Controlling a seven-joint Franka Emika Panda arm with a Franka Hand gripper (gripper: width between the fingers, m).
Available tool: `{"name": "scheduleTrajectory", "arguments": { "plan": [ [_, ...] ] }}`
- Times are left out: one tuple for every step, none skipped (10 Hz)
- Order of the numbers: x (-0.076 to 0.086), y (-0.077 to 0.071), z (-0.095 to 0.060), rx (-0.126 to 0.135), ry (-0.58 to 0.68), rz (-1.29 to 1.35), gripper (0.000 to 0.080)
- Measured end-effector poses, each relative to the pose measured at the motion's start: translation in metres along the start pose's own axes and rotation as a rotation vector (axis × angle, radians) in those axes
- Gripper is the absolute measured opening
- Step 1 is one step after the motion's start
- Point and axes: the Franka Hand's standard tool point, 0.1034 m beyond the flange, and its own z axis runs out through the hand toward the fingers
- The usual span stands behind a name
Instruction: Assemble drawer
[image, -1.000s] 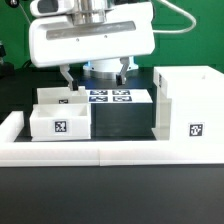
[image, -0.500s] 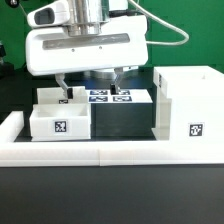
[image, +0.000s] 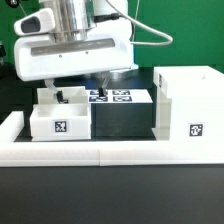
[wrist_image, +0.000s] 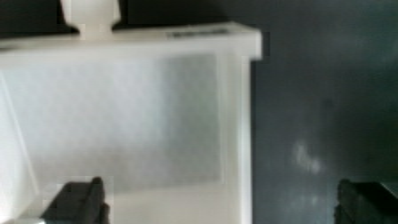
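Observation:
Two small white trays stand at the exterior view's left. The front tray (image: 60, 122) shows its marker and the back tray (image: 52, 97) sits right behind it. The large white box housing (image: 190, 105) stands at the right. My gripper (image: 80, 88) is open and empty, low over the back tray. One finger (image: 58, 92) hangs over the tray and the other over the table beside it. In the wrist view the gripper (wrist_image: 222, 200) straddles a side wall of a white tray (wrist_image: 125, 110). One fingertip (wrist_image: 75, 200) is over the tray and the other (wrist_image: 370, 200) over the dark table.
The marker board (image: 118, 97) lies flat between the trays and the housing. Long white border rails run along the front (image: 110, 150) and the left (image: 10, 125). The table top is black.
The gripper has moved toward the exterior view's left, from above the marker board to over the back tray. It stays open. The trays and the housing have not moved.

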Motion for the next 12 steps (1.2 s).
{"name": "scheduleTrajectory", "arguments": {
  "plan": [
    [-0.002,0.002,0.005,-0.007,0.000,0.001,0.0649],
    [-0.004,0.005,0.014,-0.021,0.003,0.002,0.0649],
    [-0.005,0.004,0.021,-0.029,0.004,-0.001,0.0649],
    [-0.005,0.003,0.027,-0.036,0.008,-0.001,0.0649],
    [-0.005,-0.002,0.034,-0.040,0.008,0.001,0.0649],
    [-0.006,-0.003,0.039,-0.044,0.008,0.003,0.0649],
    [-0.007,-0.002,0.042,-0.045,0.004,0.003,0.0649],
    [-0.008,-0.002,0.043,-0.048,0.004,0.004,0.0649],
    [-0.010,-0.001,0.044,-0.051,0.005,0.005,0.0649],
    [-0.012,0.000,0.045,-0.053,0.005,0.006,0.0649],
    [-0.012,0.000,0.045,-0.055,0.007,0.007,0.0649],
    [-0.012,0.000,0.045,-0.055,0.007,0.007,0.0527]
  ]
}}
